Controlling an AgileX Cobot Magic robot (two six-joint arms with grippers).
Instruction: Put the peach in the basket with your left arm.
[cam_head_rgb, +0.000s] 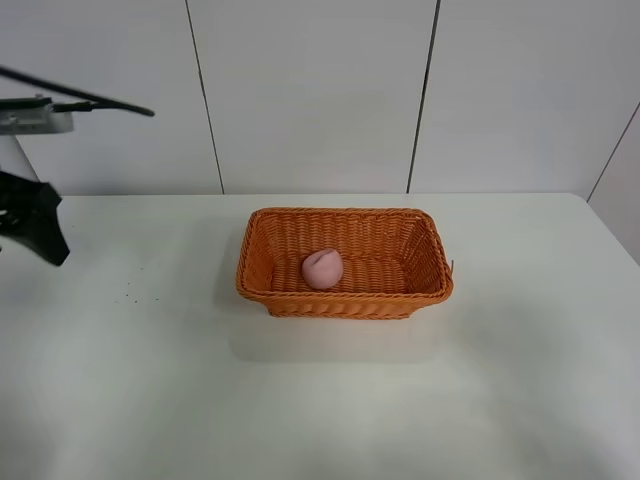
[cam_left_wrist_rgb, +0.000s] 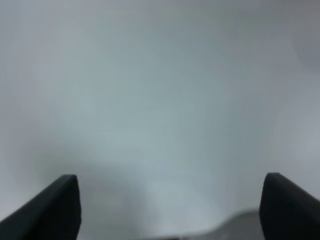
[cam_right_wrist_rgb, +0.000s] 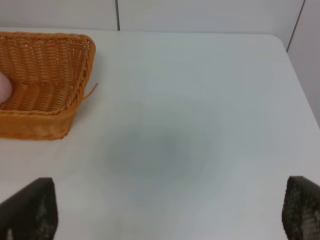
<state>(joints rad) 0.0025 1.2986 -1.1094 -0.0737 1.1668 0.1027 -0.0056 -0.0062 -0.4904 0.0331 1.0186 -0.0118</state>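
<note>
The pale pink peach lies inside the orange wicker basket in the middle of the white table. My left gripper is at the far left edge of the exterior view, well away from the basket. In the left wrist view its two dark fingertips stand wide apart with nothing between them, over a blurred white surface. In the right wrist view the basket's corner and a sliver of the peach show, and my right gripper's fingertips stand wide apart and empty. The right arm is out of the exterior view.
The white table stretches around the basket. A white panelled wall stands behind it. A grey mount with a black cable is at the upper left. The table's right edge shows in the right wrist view.
</note>
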